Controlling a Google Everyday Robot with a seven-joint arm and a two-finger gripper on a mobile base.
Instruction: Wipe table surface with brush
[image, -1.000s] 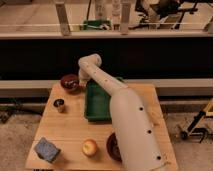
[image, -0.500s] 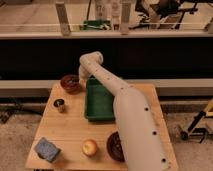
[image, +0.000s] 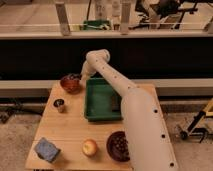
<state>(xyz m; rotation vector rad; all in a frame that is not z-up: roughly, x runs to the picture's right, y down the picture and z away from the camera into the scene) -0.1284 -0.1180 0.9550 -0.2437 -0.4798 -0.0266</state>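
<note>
The pale-wood table surface (image: 70, 125) fills the lower left. My white arm rises from the bottom right, bends at the far side of the table, and comes down to the left. My gripper (image: 76, 78) is pale and sits at the right rim of a reddish-brown bowl (image: 69, 85) on the table's far left corner. A thin dark shape lies at the gripper over the bowl. I cannot tell whether it is the brush; no pale bristle head shows.
A green tray (image: 95, 107) in the table's middle holds a dark block (image: 115, 103). A small metal cup (image: 59, 105) stands left of it. Along the near edge lie a blue-grey sponge (image: 47, 149), an apple (image: 90, 147) and a dark bowl (image: 116, 145).
The arm's bend has shifted slightly up and right. The gripper stays at the reddish-brown bowl. The dark thing in the bowl has been lifted. Nothing else on the table has moved.
</note>
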